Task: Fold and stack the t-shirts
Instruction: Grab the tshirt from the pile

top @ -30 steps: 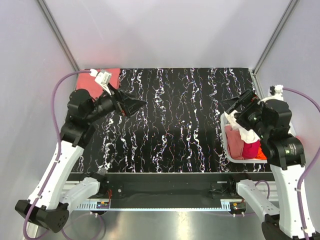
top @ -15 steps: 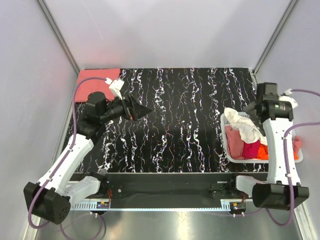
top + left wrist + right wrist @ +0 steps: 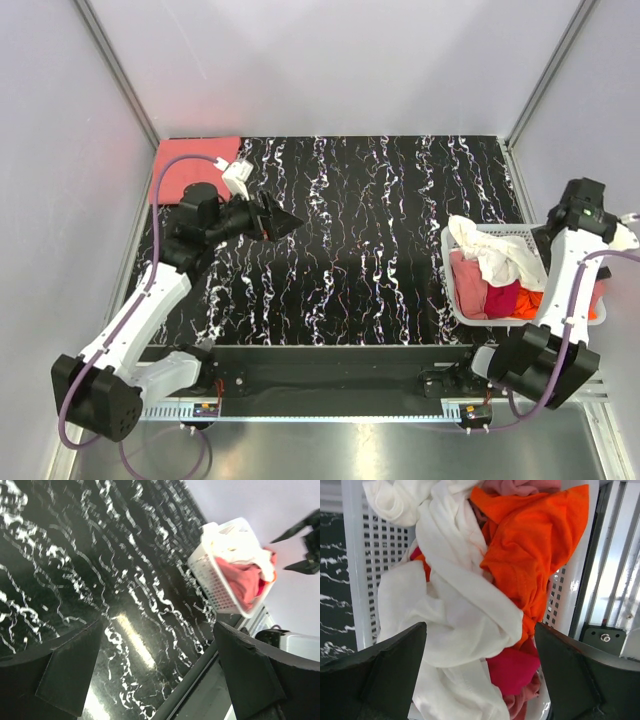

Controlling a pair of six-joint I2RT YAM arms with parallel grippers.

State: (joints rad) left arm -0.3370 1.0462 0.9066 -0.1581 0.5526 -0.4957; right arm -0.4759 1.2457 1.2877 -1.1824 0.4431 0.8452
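Right wrist view looks straight down on a heap of crumpled t-shirts in a white slatted plastic basket point(image 3: 355, 555). A cream-white cotton t-shirt point(image 3: 455, 605) lies on top, twisted into a rope. Its long axis runs from the upper left corner of the basket down toward the lower middle, and one bunched end hangs over the rim. Beside it, an orange t-shirt point(image 3: 530, 540) is wadded against the right wall. A magenta t-shirt point(image 3: 512, 670) shows beneath both, and a strip of dusty pink t-shirt point(image 3: 520, 486) shows at the top edge. The right gripper point(image 3: 480, 626) hangs above this heap with its two black fingers spread wide and no cloth pinched between them.

From the top external view, the basket sits at the right edge of the black, white-veined marbled table point(image 3: 380, 220). A salmon-pink t-shirt point(image 3: 190, 160) lies apart from the rest, folded flat in the far left corner. Its long side runs left to right along the back edge. The left gripper point(image 3: 290, 220) hovers over bare table near that shirt, pointing right, its jaws also wide and empty.
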